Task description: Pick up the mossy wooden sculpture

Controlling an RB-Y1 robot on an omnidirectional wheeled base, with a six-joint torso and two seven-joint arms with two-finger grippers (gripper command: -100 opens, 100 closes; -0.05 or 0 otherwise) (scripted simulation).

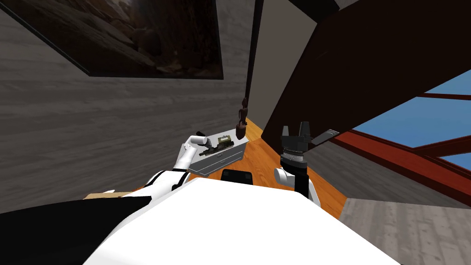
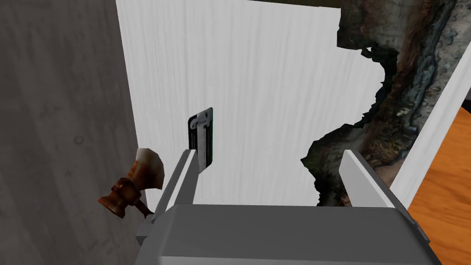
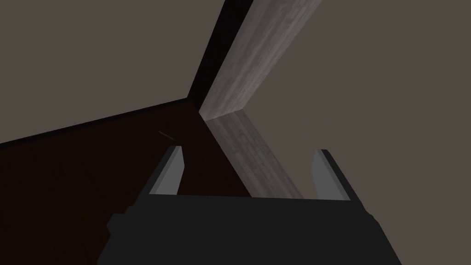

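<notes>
Greenish-brown and bark-like, the mossy wooden sculpture (image 1: 224, 140) lies on a white dresser (image 1: 230, 157) at the head view's centre, the left gripper (image 1: 208, 149) beside it and the right gripper (image 1: 295, 129) right of centre. Left wrist view: its jagged bark sits just beyond one spread finger (image 2: 363, 177). Right wrist view: fingers (image 3: 171, 175) parted, empty.
</notes>
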